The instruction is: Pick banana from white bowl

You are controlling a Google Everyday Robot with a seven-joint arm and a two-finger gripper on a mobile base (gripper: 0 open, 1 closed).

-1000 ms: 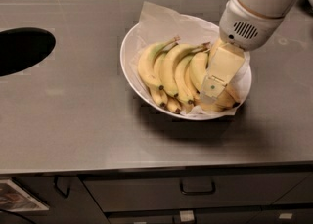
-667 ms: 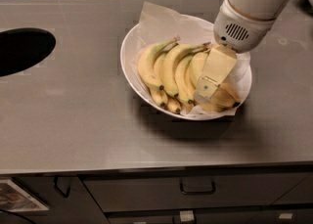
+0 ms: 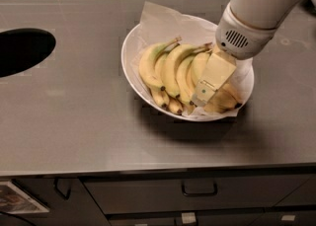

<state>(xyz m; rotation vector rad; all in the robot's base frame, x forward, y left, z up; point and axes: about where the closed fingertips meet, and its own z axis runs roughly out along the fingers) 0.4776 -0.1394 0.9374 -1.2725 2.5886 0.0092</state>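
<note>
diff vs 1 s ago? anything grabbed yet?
The gripper eased slightly left and lower into the white bowl, over the banana. No grasp can be confirmed. Bowl, banana and the bunch have not shifted.

1 cam, high, looks down; gripper (image 3: 202, 96) centre-right

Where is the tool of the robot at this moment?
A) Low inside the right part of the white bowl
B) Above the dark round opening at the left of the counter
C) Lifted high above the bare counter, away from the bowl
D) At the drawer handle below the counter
A: the tool reaches down into the right part of the white bowl, between the bunch of bananas and the loose banana.
</note>
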